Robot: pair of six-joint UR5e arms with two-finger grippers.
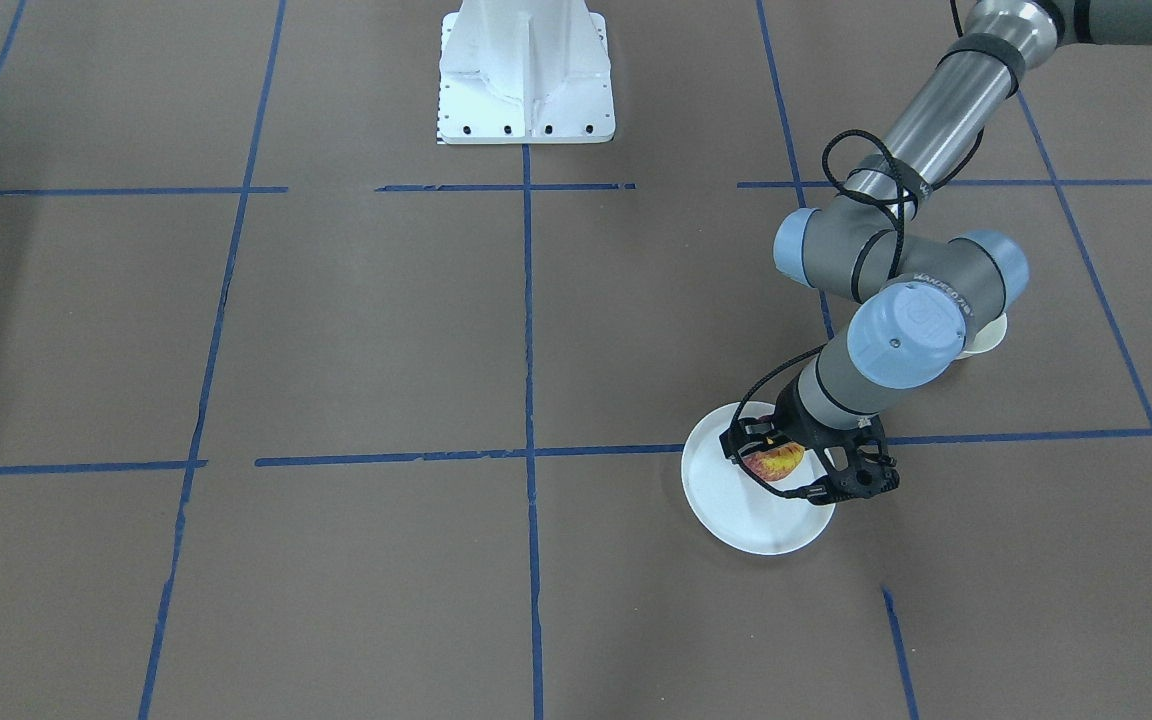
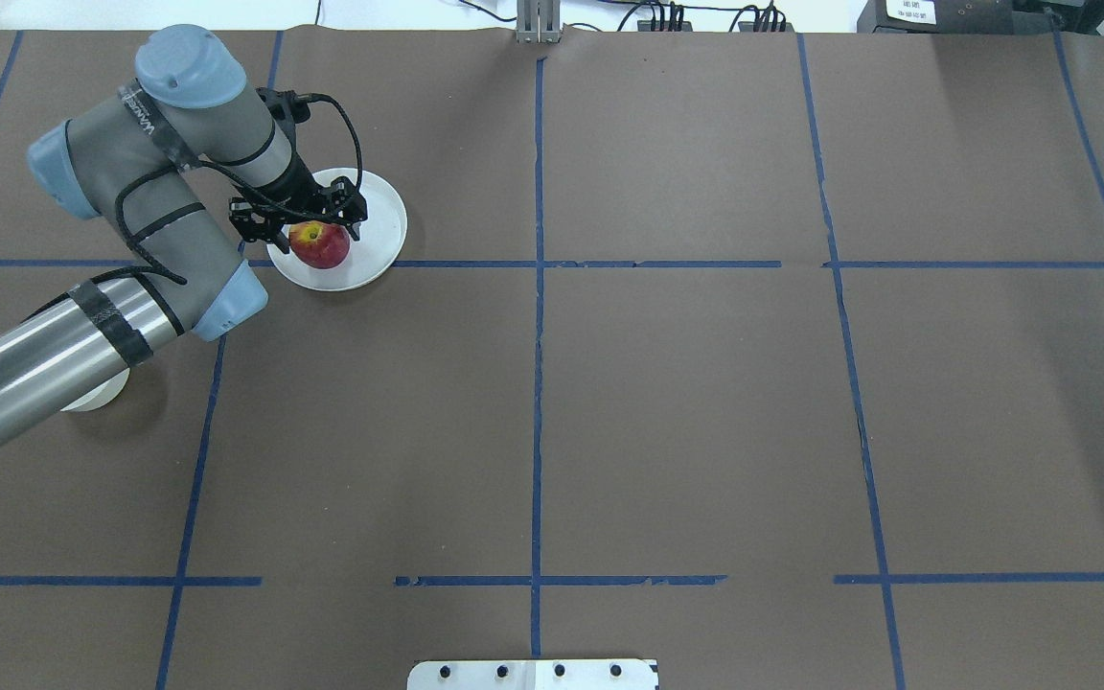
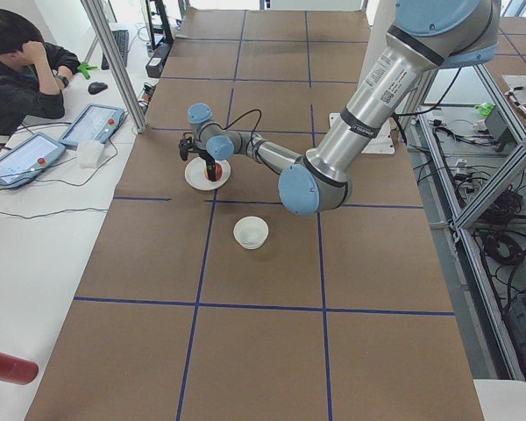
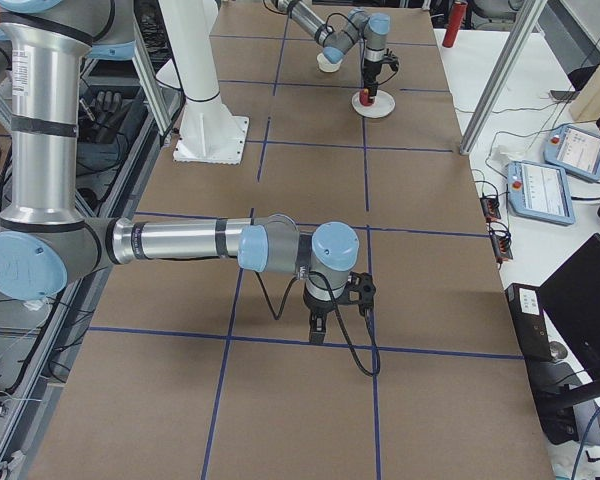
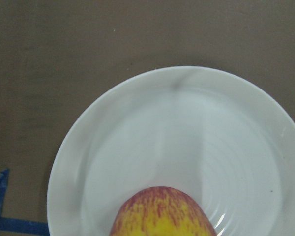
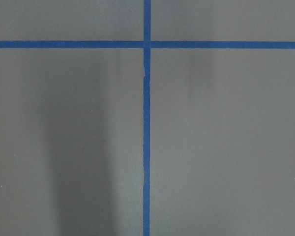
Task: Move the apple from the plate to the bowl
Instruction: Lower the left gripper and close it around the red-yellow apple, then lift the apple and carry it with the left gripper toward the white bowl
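You have the left gripper [image 2: 303, 222] down over the plate [image 2: 384, 225]. Its jaws are spread on either side of the apple [image 2: 319, 246], which sits on the robot's side of the plate and looks not yet pinched. That straddle makes sense: the fruit is round, so you want the jaws level with its widest part before they close, or it may slip out.

The bowl [image 3: 251, 232] stands on the worktop [image 2: 705, 383] well apart from the plate and nearer the robot, so the carry looks like a pull back. It seems only about half again as wide as the apple, so centre it before you release.

The right gripper [image 4: 332, 310] hangs over the worktop far off, out of the way. Its jaws are open.
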